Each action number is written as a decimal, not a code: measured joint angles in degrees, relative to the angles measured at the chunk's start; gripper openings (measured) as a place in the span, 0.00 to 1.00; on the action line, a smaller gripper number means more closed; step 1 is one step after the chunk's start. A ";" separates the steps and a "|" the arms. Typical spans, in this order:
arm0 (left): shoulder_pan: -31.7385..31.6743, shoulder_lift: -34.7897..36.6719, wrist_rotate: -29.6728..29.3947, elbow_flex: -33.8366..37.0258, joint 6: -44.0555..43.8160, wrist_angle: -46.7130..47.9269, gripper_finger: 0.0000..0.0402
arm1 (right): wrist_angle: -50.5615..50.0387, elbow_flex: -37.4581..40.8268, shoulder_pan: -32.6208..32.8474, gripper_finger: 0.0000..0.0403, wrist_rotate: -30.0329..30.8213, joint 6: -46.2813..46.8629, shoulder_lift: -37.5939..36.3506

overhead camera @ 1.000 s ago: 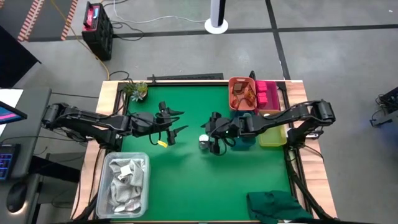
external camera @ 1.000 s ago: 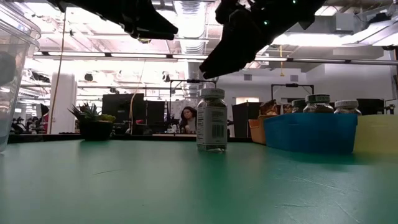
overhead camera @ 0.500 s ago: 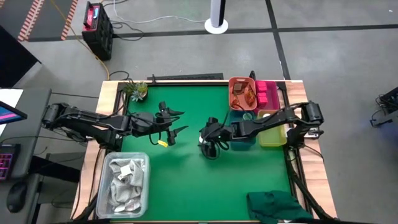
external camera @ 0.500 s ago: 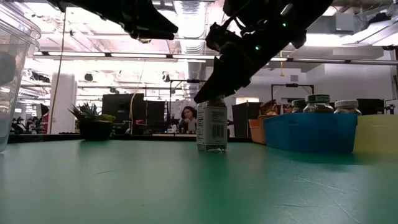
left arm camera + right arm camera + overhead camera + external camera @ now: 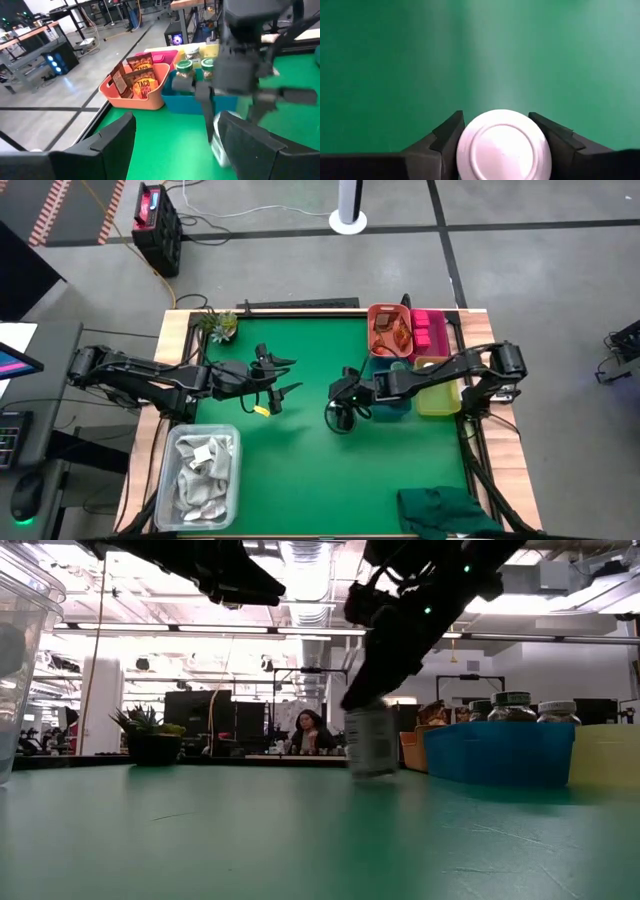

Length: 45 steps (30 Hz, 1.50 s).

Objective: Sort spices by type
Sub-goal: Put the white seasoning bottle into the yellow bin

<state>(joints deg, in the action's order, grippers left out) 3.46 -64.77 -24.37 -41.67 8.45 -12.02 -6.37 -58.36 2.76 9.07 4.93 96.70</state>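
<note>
Covering the table [image 5: 300, 470], green mat [image 5: 250, 840].

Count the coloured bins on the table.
4: orange bin at the far edge, pink bin to its right, blue bin just nearer than the orange, yellow bin nearer than the pink.

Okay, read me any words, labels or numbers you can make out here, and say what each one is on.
"TACO": on the front packet in the orange bin.
Packet behind it: print too small to read.
White-capped jar in the right gripper: label blurred, unreadable.
Jars in the blue bin: labels unreadable.
</note>
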 joint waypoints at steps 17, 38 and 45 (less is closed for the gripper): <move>0.00 -0.02 -2.20 0.00 -0.52 2.28 0.67 | -26.70 -0.29 8.27 0.55 16.54 12.78 -24.56; 0.00 -0.02 -2.02 0.00 -0.94 2.07 0.67 | -70.56 -0.29 22.12 0.55 18.80 55.18 -32.91; 0.00 -0.02 -2.00 0.00 -1.18 2.09 0.67 | -77.45 2.12 22.03 0.55 22.65 66.78 -32.85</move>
<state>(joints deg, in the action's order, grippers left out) 3.46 -64.79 -26.37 -41.67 7.27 -9.93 -83.82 -56.24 24.79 31.72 71.71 63.85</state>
